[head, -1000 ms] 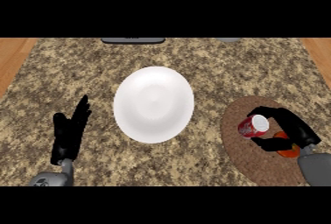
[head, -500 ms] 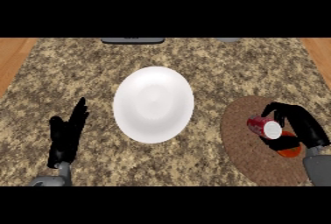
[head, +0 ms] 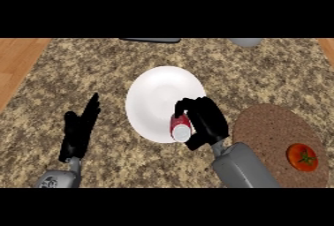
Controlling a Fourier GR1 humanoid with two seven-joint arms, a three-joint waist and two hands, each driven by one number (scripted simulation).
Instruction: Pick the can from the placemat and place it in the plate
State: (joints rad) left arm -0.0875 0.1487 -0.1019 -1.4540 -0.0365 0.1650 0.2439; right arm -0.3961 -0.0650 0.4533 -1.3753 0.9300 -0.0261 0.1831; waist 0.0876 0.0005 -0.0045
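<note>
A red can [head: 180, 128] with a pale lid is held over the lower right part of the white plate [head: 153, 95], with my right hand [head: 206, 121] curled round it from the right. The plate lies in the middle of the speckled counter. To its right lies the brown round placemat [head: 267, 132], with no can on it. My left hand [head: 79, 130] rests open at the lower left, fingers straight and pointing up, well apart from the plate.
A red tomato [head: 302, 157] lies on the placemat's right side. A dark flat object [head: 151, 40] and a grey one [head: 244, 42] sit at the counter's far edge. Wooden floor [head: 16, 62] shows at the left.
My right hand has carried the can leftward off the placemat to the plate's lower right edge. The tomato on the placemat is now uncovered. The left hand stayed still.
</note>
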